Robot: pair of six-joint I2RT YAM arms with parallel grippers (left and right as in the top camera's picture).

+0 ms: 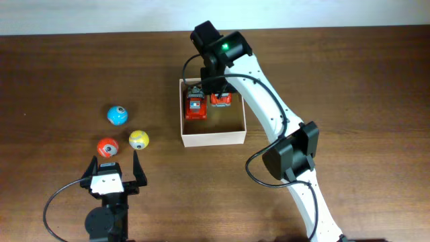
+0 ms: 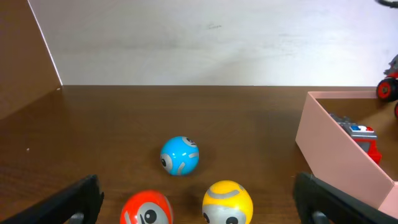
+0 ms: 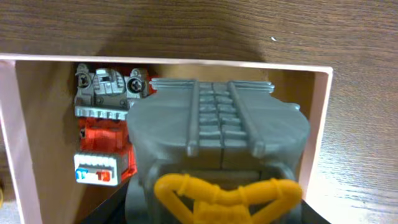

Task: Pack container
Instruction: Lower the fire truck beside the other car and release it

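My right claw (image 1: 216,89) pinches a grey plastic toy vehicle (image 3: 217,124) with a yellow bar in the square cream-white cardboard box (image 1: 213,139). My left claw (image 1: 115,163) sits spread wide.

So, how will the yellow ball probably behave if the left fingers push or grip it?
The yellow ball looks round and glossy, so it will probably roll off at a nudge. It may also slip from the left fingers unless squeezed across its middle.
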